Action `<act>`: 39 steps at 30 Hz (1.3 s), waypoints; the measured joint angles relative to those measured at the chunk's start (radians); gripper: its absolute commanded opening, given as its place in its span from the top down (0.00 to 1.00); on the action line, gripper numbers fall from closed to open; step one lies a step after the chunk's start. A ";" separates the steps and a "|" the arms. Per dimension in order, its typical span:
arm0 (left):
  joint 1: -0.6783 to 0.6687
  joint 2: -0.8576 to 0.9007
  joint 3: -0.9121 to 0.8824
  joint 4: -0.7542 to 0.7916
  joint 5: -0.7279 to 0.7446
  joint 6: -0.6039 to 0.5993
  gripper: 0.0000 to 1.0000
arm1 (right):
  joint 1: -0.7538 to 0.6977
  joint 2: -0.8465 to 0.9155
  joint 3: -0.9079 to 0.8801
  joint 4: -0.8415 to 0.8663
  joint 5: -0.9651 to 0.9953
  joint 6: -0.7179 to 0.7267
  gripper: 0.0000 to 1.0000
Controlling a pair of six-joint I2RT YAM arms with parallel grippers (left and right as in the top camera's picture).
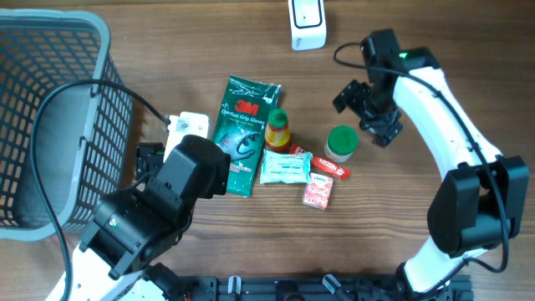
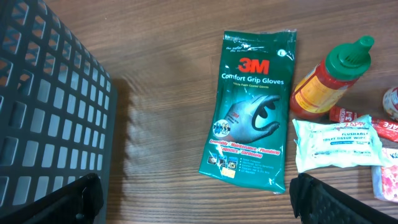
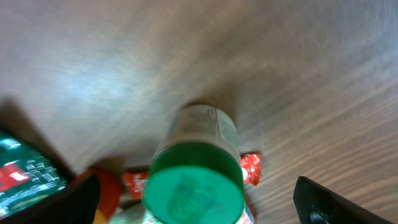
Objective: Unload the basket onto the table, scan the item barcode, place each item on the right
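**Both grippers wide and empty; the right one hangs by the green-lidded jar (image 1: pixel 341 143), which we take as the item to scan.**

The jar stands upright at the right edge of the cluster, near a red sachet (image 1: pixel 332 170). Our right gripper (image 1: pixel 366 113) is just beside it, holding nothing. We judge it best to come down around the jar's body below the lid. That leaves the label uncovered to turn toward the white scanner (image 1: pixel 307 23) at the far edge. Only the overhead view shows that scanner. The right wrist view shows the jar's label, too blurred to find a barcode. The left wrist view shows our left gripper (image 2: pixel 199 208), fingers apart, over bare wood between the basket (image 2: pixel 56 93) and the 3M glove pack (image 2: pixel 252 106).
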 measured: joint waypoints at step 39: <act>0.000 0.000 0.000 0.000 0.000 0.000 0.00 | 0.101 0.000 -0.039 0.005 0.038 0.330 0.05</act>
